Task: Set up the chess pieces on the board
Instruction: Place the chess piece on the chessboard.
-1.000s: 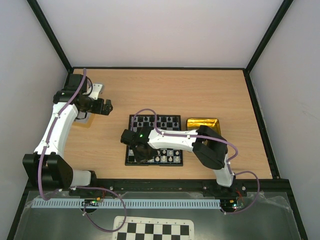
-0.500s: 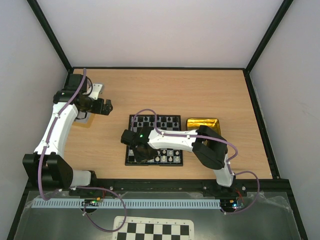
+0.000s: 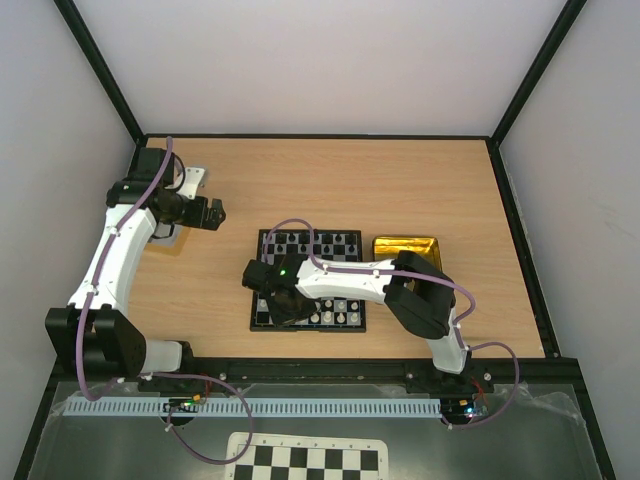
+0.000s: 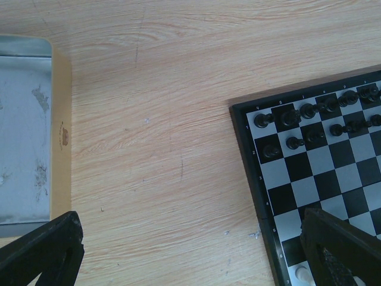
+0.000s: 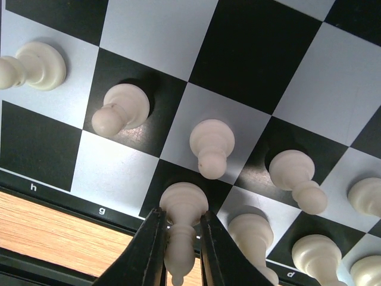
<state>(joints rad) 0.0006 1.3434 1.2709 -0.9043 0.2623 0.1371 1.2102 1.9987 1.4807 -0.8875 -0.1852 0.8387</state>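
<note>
The board (image 3: 310, 232) lies mid-table, with black chessmen (image 3: 310, 243) along its far rows and white chess pieces (image 3: 335, 312) along its near rows. My right gripper (image 3: 283, 305) hangs over the board's near left corner. In the right wrist view its jaws (image 5: 180, 213) stand narrowly open around a tall white piece (image 5: 183, 205), which stands on a black edge square; a thin gap shows beside the stem. Other white pieces (image 5: 211, 146) stand around it. My left gripper (image 3: 215, 213) is wide open over bare wood left of the board (image 4: 244, 155), holding nothing.
A shiny gold tin tray (image 3: 405, 247) sits against the board's right side. A grey metal tray (image 4: 24, 131) lies at the far left under the left arm. An unframed checker sheet (image 3: 305, 460) lies below the table's front rail. Black chessmen (image 4: 297, 113) fill the board's far corner.
The right jaws have eased slightly apart around the white piece, which now stands on its square. Neither arm has visibly shifted.
</note>
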